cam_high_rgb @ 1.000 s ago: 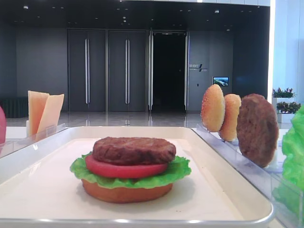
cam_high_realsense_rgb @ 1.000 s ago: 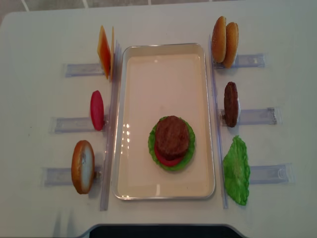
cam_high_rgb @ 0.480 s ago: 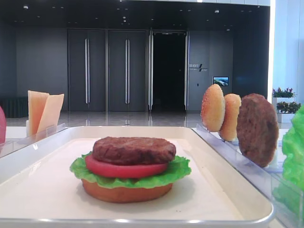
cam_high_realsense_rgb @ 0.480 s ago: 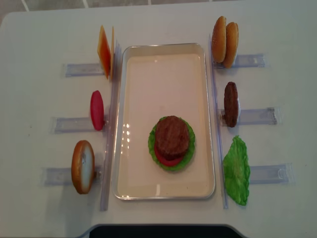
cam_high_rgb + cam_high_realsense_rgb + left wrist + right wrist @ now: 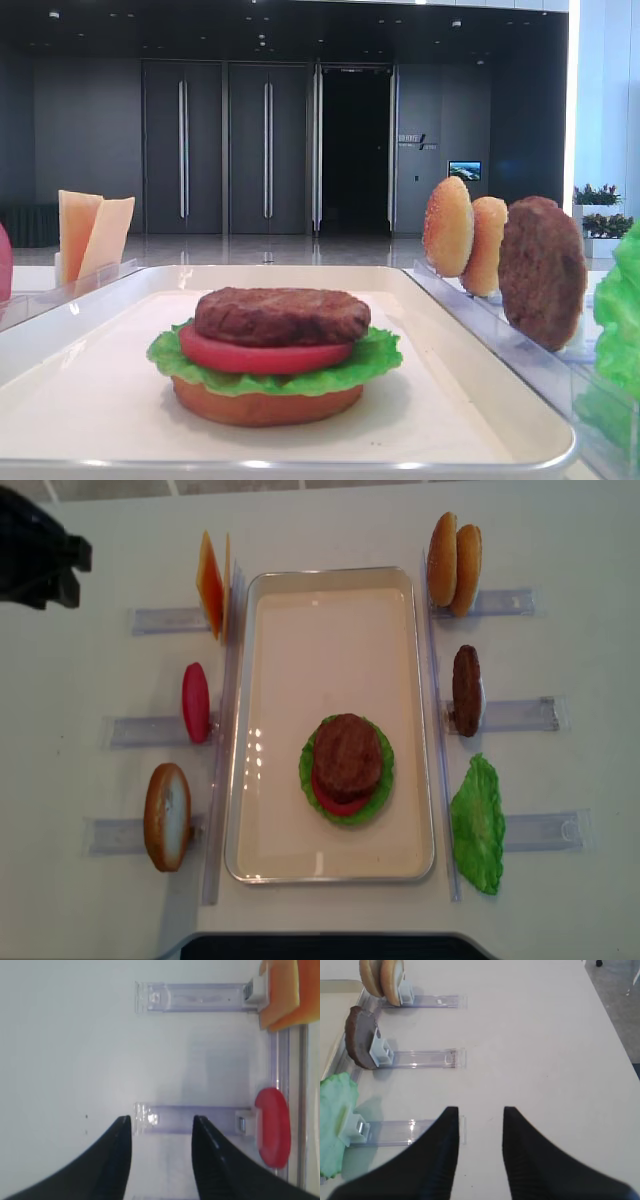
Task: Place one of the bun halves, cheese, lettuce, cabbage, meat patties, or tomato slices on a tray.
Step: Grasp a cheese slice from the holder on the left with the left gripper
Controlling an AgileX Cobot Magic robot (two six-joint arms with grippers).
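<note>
Tray (image 5: 245, 730) sits at the middle of the table (image 5: 560, 540), and on its near half there's a stack: a bun base (image 5: 265, 405) at the bottom, lettuce (image 5: 375, 800) frilling out around it, a tomato slice (image 5: 262, 358) above that, and a meat patty (image 5: 347, 755) on top.

Left gripper (image 5: 161, 1132) hangs over bare table on the left side, fingers spread apart with nothing between them; in the overhead view only a dark piece of that arm (image 5: 35, 545) shows at the far left corner. Ahead of it in the wrist view a clear holder rack (image 5: 192, 1120) carries a red tomato slice (image 5: 272, 1127) standing on edge against the tray's left rim, and further along the orange cheese slices (image 5: 282, 992) stand in their own rack.

Right gripper (image 5: 480, 1115) hovers over the table toward its right edge, fingers released, gripping nothing. Before it, along the tray's right rim, a loose lettuce leaf (image 5: 335, 1120) leans on the near rack, a spare meat patty (image 5: 360, 1037) stands on edge in the middle rack, and two bun halves (image 5: 382, 977) stand side by side in the far one.

One more bun half (image 5: 167, 815) stands on edge in the rack near the tray's near-left corner.
</note>
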